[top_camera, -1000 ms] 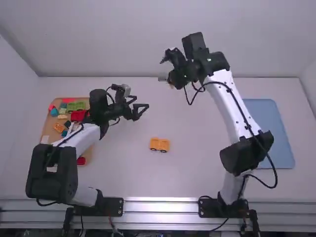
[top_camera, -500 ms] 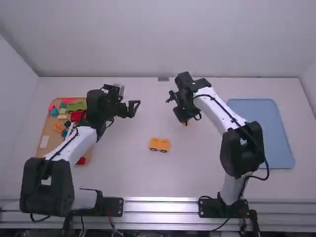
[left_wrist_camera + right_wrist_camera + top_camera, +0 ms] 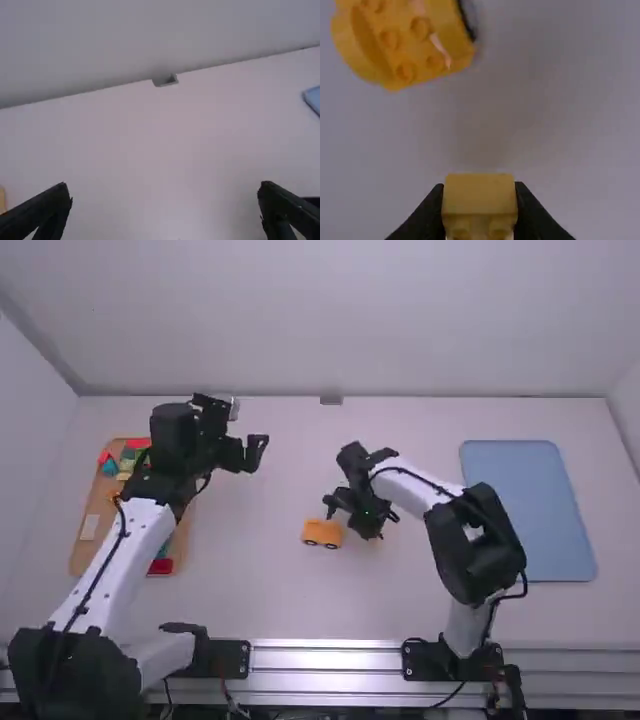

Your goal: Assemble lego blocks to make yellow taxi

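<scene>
Car (image 3: 322, 532), yellow-orange and low, sits upright on the white table (image 3: 420, 605), between the two arm bases and farther out. From where I stand, two dark wheels (image 3: 331, 546) line its near side; in the right wrist view, round studs (image 3: 405, 71) cover its top. Yellow block (image 3: 480, 195): gripped between the fingers of the right gripper (image 3: 369, 530), just to the right of the car. In the wrist view, block and car are apart.

Left gripper (image 3: 257, 452): positioned farther out and left of the car, fingers spread wide with nothing between them. Left arm (image 3: 135, 540): passes over part of a brown tray (image 3: 90, 502) at the table's left side. The tray holds loose blocks, including a teal one (image 3: 110, 467) and a red one (image 3: 161, 566).

Blue tray (image 3: 530, 510): flat on the right side of the table. Small grey bracket (image 3: 331, 400): at the table's far edge.
</scene>
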